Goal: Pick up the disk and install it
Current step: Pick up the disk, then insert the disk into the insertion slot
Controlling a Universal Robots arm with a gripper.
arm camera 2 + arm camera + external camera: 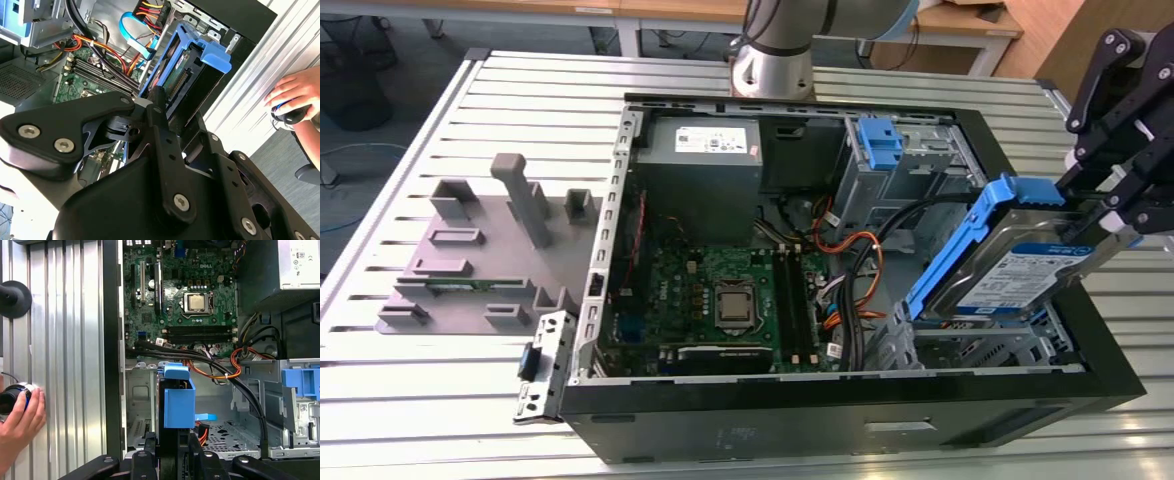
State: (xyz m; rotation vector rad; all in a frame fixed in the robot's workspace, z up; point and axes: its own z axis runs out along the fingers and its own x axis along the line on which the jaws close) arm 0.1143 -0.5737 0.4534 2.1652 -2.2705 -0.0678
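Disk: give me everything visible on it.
The disk is a flat silver drive with a white-and-blue label, set in a bright blue plastic carrier frame. The tool grips its upper end. It is steeply tilted, lower end down at the metal drive cage inside the open computer case; whether they touch I cannot tell.

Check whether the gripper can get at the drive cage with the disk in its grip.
Probably yes: the gripper, shut on the disk, hangs just above the drive cage, whose top looks open; the black cables seem to run beside it, not across.
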